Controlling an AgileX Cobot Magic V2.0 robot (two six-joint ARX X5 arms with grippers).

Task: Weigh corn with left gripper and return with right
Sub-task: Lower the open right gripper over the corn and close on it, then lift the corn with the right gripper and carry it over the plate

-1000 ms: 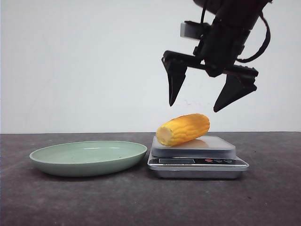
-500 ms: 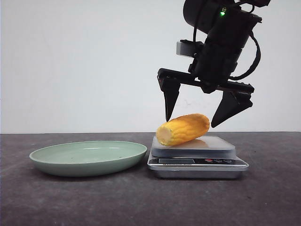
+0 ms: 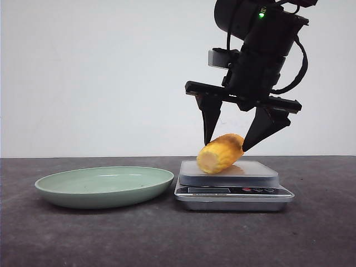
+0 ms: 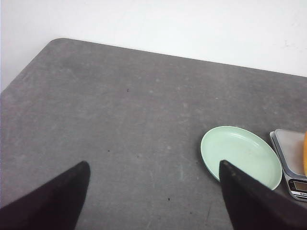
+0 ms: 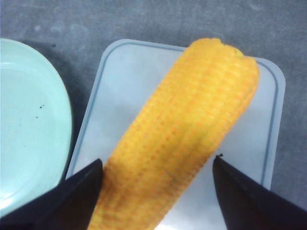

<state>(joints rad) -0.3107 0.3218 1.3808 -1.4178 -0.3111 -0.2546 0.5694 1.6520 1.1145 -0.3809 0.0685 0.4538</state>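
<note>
— Since the earlier frame, what had moved?

— Down came the right gripper (image 3: 227, 146), and the corn (image 3: 221, 153) had swung round on the scale (image 3: 233, 186), its pale cut end now facing the camera.

— How did the pincer stand?

— Its two tapering black fingers were apart, one on each side of the cob, close against it near the tips; whether they touched it could not be told. A green light glowed on the bulky wrist above.

— Any writing?

— None could be read; the scale's display strip and small buttons under the pincer were too small.

— Textures?

— The corn, between the fingers, was yellow-orange with neat kernel rows, resting on the scale's smooth rounded silver platform. Beside the pincer, clear of the scale, sat a shallow, glossy pale-green plate (image 3: 104, 186) on a matte, dark grey table (image 3: 167, 239).

— The other arm?

— The left gripper (image 4: 153, 189) hung well away over bare table, fingers wide apart.
</note>
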